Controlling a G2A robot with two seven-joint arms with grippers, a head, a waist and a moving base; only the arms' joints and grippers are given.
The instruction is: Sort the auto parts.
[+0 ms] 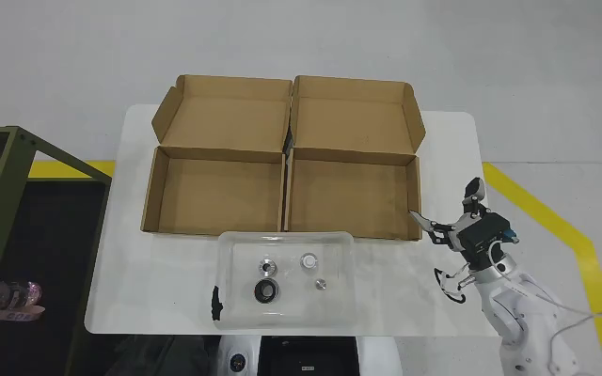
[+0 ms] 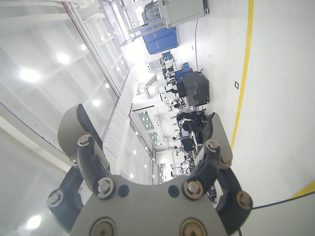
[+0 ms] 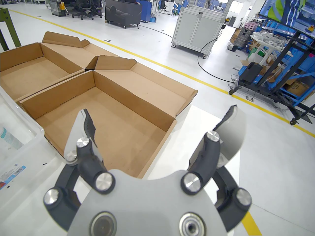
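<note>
A clear plastic bin stands at the table's near middle. In it lie a black ring, a silver part, a white part and a small silver piece. Behind it sit two open cardboard boxes, left and right, both with bare floors. My right gripper hangs open and holds nothing, just right of the right box's near corner. My left gripper is open with nothing between its fingers, pointing off into the room.
The white table has bare surface right of the boxes, up to its right edge. The box lids lie folded back toward the far edge. A green frame stands off the table's left side. The bin's wall lies beside the right box.
</note>
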